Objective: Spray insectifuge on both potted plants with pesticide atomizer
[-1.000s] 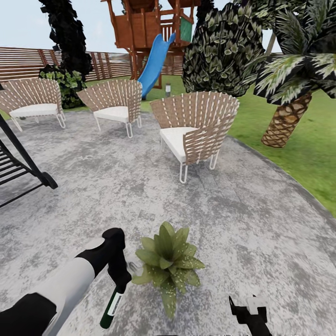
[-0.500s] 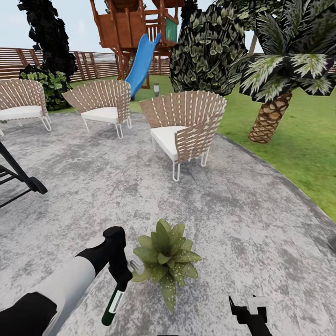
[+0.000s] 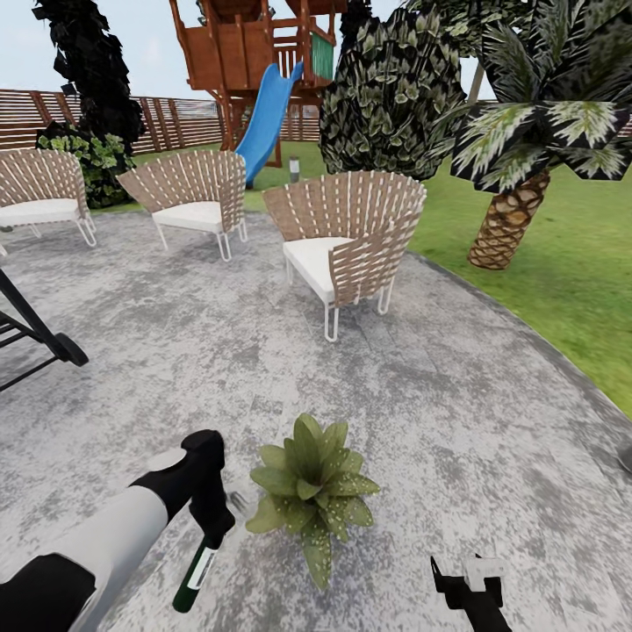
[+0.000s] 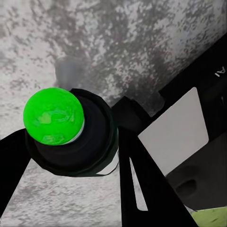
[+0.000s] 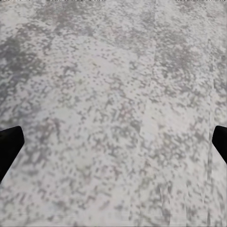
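Grey patio [image 3: 421, 412] carries the speckled potted plant [image 3: 313, 488], well in from the lawn-side edge and nearer the robot than the wicker chair [image 3: 351, 241]. Left end effector [image 3: 211, 518] is clenched on the spray bottle [image 3: 195, 570], hanging bottom-down just beside the plant's leaves. Right end effector [image 3: 465, 584] is released, fingers [image 5: 9, 144] spread over bare paving.

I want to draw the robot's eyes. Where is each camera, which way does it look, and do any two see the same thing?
Head view: up on the head, looking forward and down at the mottled grey paved patio, broad speckled-leaf potted plant, both arms.
Left wrist view: by the left claw, looking along the slim dark green spray bottle it grips, toward paving.
Right wrist view: by the right claw, facing straight at paving; black fingertips at the edges.
Shared: head and left wrist views both show the bottle.
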Motion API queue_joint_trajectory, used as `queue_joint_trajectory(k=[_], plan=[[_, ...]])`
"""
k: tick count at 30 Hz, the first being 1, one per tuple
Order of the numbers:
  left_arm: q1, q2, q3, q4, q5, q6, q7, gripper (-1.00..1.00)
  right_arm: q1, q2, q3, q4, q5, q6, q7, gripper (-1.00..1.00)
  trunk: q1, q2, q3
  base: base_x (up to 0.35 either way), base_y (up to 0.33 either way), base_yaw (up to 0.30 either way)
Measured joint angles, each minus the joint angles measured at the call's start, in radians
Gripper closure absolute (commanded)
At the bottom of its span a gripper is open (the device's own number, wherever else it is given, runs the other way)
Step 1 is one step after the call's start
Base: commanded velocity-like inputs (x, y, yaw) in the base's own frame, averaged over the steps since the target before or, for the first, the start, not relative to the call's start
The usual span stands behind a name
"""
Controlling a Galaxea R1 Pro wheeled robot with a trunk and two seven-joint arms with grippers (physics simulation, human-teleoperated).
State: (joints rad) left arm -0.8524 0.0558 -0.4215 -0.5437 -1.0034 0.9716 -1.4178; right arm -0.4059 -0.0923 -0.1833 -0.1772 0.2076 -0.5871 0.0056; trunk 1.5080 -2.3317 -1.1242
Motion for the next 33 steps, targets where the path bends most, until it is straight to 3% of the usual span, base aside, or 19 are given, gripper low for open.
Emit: queue_joint_trajectory(k=[18, 23, 33], plan=[[0.018, -0.007, 0.005, 0.0, 0.01, 0.003, 0.001, 1.0, 0.0, 0.0, 0.0, 0.0, 0.0, 0.0, 0.0, -1.0, 0.0, 0.0, 0.0, 0.0, 0.0, -0.03], [0.018, -0.007, 0.005, -0.002, 0.009, 0.003, 0.001, 1.0, 0.0, 0.0, 0.0, 0.0, 0.0, 0.0, 0.0, -1.0, 0.001, 0.0, 0.0, -0.235, 0.084, -0.244], [0.018, -0.006, 0.007, -0.003, 0.008, 0.005, 0.001, 1.0, 0.001, 0.0, 0.0, 0.0, 0.0, 0.0, 0.001, -1.0, 0.0, 0.0, 0.0, -0.204, 0.233, -0.023]])
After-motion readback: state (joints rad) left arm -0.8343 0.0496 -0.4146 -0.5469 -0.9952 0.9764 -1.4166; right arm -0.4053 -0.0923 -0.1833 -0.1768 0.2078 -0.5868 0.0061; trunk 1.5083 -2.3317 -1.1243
